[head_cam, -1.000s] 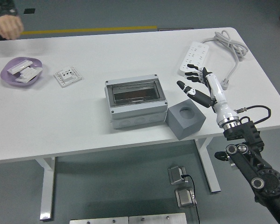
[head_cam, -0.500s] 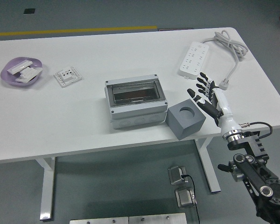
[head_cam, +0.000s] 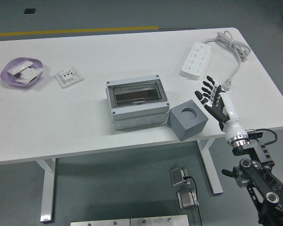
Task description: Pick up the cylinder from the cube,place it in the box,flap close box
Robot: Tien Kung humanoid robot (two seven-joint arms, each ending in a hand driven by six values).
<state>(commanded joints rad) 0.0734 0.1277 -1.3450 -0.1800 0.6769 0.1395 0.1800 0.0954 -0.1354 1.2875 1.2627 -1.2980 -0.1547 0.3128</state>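
Right hand [head_cam: 213, 99] spread beside cube [head_cam: 188, 119]

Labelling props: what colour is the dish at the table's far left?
Purple dish, clearest in the head view.

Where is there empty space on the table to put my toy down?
Plenty along the front of the white table, left of the grey box with the clear lid, and behind that box. It is crowded around the grey cube, the robot's right hand and the white power strip.
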